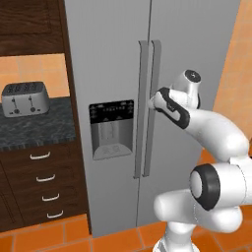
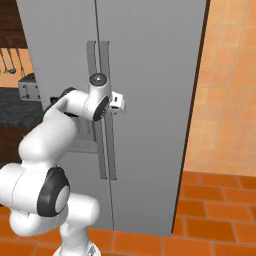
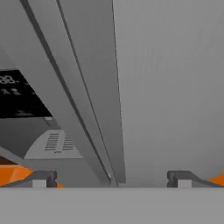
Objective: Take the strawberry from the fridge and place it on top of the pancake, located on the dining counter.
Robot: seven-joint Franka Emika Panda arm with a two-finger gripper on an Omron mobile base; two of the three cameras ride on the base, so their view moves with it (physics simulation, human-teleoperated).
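Note:
The tall grey fridge (image 1: 108, 59) (image 2: 150, 100) (image 3: 175, 65) stands with both doors closed. Its long vertical handles (image 1: 152, 142) (image 2: 111, 160) (image 3: 100, 87) meet at the centre seam, and the black water dispenser (image 1: 111, 129) (image 3: 17, 94) sits in the left door. My gripper (image 1: 153, 102) (image 2: 118, 102) (image 3: 111, 180) is open at mid-height, a short way in front of the right door's handle. In the hand view the fingertips (image 3: 41, 179) stand wide apart, with the lower end of the handles between them. The strawberry is hidden behind the doors. The pancake and dining counter are out of view.
Left of the fridge, a silver toaster (image 1: 24, 98) (image 2: 29, 87) stands on a dark wall counter (image 1: 34, 128) above wooden drawers (image 1: 44, 182). An orange tiled wall (image 2: 225, 100) runs close along the fridge's right side. The floor (image 2: 210, 215) is orange tile.

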